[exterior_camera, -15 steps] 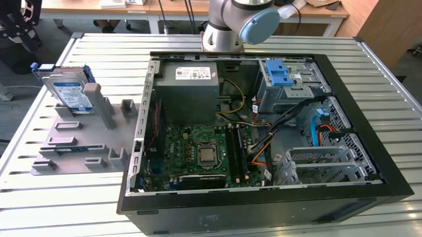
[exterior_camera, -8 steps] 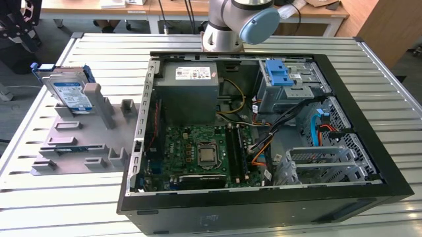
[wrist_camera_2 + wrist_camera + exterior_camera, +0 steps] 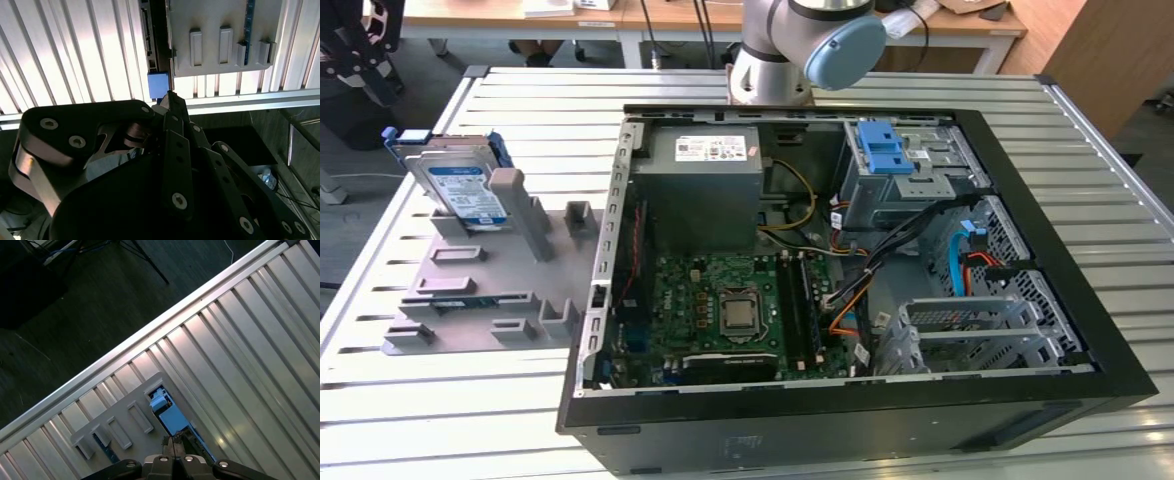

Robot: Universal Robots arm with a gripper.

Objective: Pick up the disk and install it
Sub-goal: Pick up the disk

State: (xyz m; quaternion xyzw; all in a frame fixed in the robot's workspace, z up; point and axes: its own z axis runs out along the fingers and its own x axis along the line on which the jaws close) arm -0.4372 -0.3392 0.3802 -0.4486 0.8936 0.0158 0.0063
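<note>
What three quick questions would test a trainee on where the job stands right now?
1. True or false: the disk already sits inside the computer case.
2. Where is the disk? A) standing upright in the grey holder outside the case; B) flat on the motherboard; C) slotted into the drive cage.
3. Fill in: in the second wrist view, the pincer has its jaws ___.

Key: 1 false; 2 A; 3 shut.
</note>
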